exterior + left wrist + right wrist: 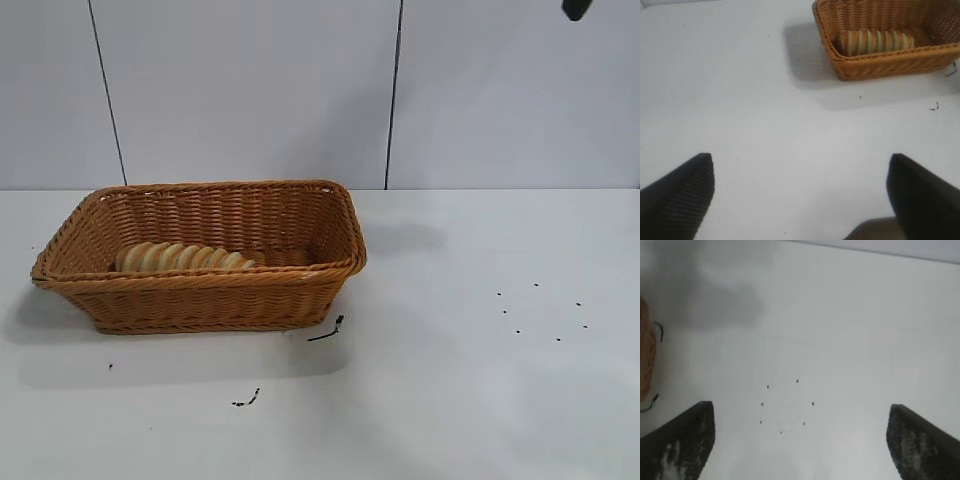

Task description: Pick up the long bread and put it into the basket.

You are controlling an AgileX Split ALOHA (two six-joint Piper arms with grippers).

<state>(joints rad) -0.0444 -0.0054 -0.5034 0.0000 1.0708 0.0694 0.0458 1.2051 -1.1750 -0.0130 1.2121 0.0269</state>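
Twisted tan-yellow long bread (185, 258) lying inside orange-brown woven wicker basket (205, 293) at centre-left, task seemingly done; right gripper (800, 440) spread wide and empty, left gripper (800, 197) likewise apart.

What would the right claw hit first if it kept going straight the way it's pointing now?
Probably just bare table. The right claw is open and empty, aimed down at the white surface near a ring of small dark specks. The basket sits off to one side, out of that line.
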